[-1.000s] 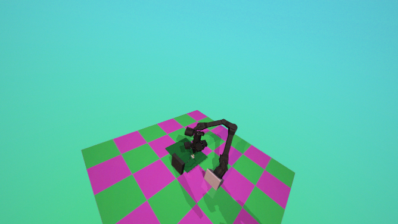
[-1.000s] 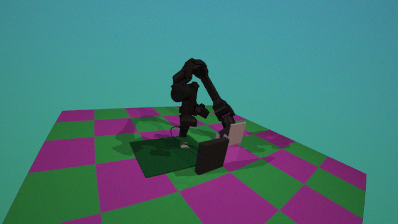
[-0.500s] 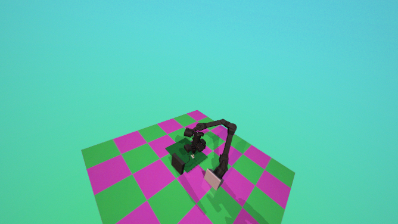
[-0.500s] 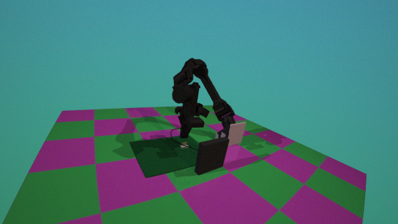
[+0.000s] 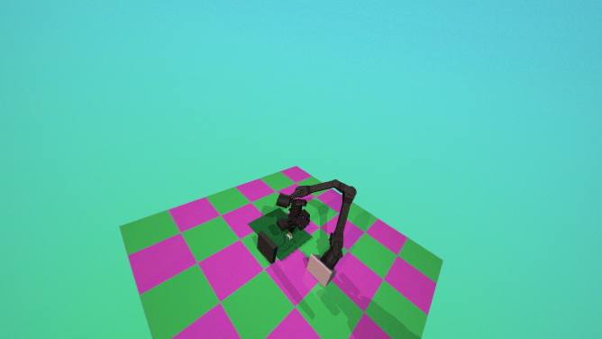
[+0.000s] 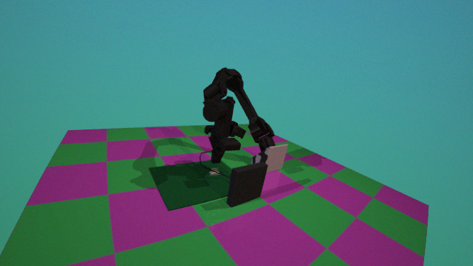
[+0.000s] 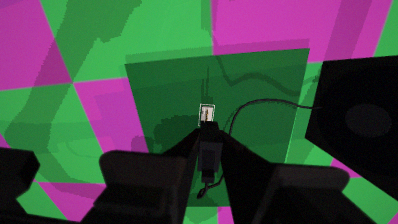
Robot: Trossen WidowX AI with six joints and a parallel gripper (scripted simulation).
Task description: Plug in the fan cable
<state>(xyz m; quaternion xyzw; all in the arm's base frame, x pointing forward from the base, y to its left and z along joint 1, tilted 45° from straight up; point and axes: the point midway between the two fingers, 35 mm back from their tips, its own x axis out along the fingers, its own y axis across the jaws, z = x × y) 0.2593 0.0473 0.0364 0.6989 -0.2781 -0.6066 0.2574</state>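
The dark green board [image 5: 259,223] [image 6: 173,198] [image 7: 170,75] lies flat on the checkered surface. The small white fan header [image 5: 289,235] [image 6: 214,172] [image 7: 207,113] stands on it. My gripper [image 6: 216,160] [image 7: 208,133] points down and is shut on the dark cable plug [image 7: 210,155]. The plug is above the board, and in the wrist view its front end overlaps the near edge of the header. In the exterior view a gap shows between the fingertips and the header. The black cable [image 6: 200,160] [image 7: 255,101] loops from the plug to the fan. The plug's underside is hidden.
The black square fan [image 5: 267,246] [image 6: 248,184] [image 7: 350,120] stands upright beside the board's edge. A pale upright panel [image 5: 321,270] [image 6: 277,157] stands near the arm's base. The arm arches over from that side.
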